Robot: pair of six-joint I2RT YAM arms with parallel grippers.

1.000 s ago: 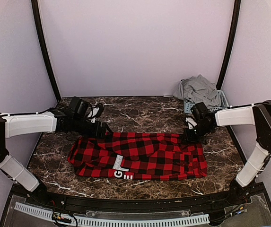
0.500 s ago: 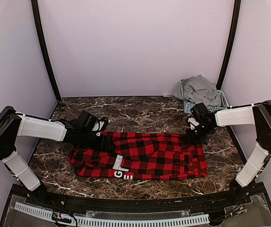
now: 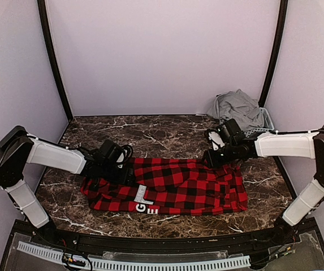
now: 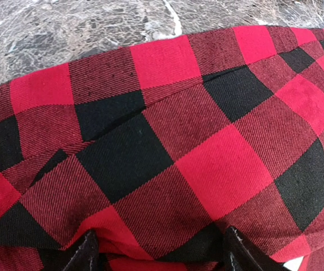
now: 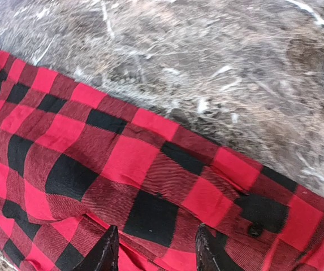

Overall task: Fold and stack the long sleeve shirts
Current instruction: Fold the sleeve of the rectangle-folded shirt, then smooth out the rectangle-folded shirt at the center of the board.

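A red-and-black check long sleeve shirt [image 3: 173,186] lies folded into a wide band across the middle of a dark marbled desk [image 3: 167,132], with white block letters [image 3: 145,200] near its front edge. The left hand [image 3: 126,171] sits low over the shirt's left part, its fingers [image 4: 85,254] spread wide apart with cloth lying beneath them, not pinched. The right hand [image 3: 208,159] is over the shirt's right part, its fingers [image 5: 106,251] also parted above the fabric. A plain grey shirt [image 3: 238,107] is heaped in a pale blue basket [image 3: 266,119] at the desk's back right corner.
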